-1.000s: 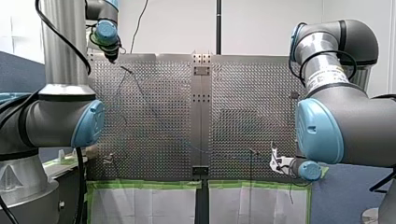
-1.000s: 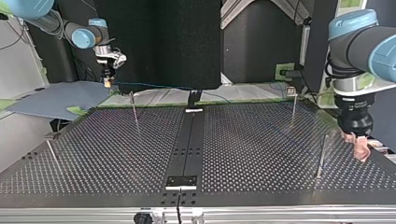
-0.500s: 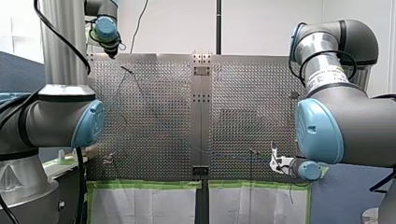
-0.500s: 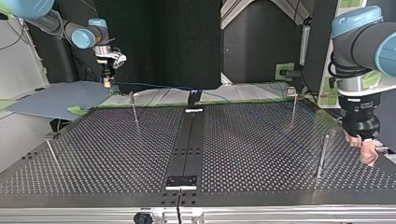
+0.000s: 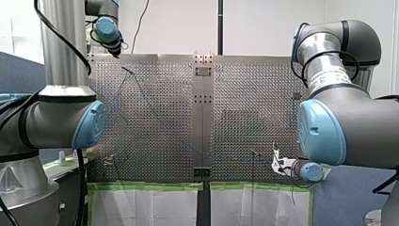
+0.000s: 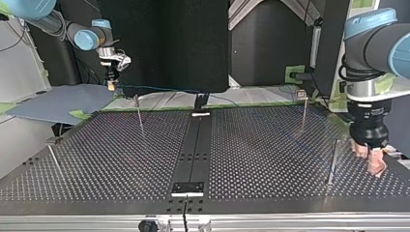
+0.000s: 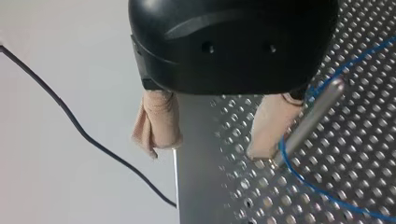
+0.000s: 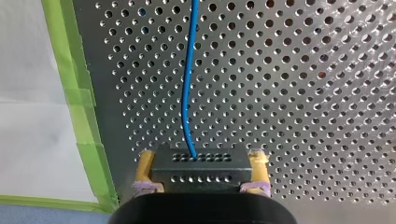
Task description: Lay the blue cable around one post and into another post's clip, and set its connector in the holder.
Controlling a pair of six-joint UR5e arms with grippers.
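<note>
Plainly, the connector: sat clamped between the yellow pads of my right gripper, over the perforated table.
Blue cable: left the connector's face and ran ahead across the table. In the left wrist view it curved round a metal post.
Left gripper: fingers spread and empty, with one of the beige pads off the table's edge and the other just beside that post.
Step in hand: probably carrying the connector while the cable was routed.
How to do it well: the line wanted light tension so the loop stayed on its post, and the left pads should have kept off the cable.
Counts: one cable, one connector, two grippers, four posts in the top view.
</note>
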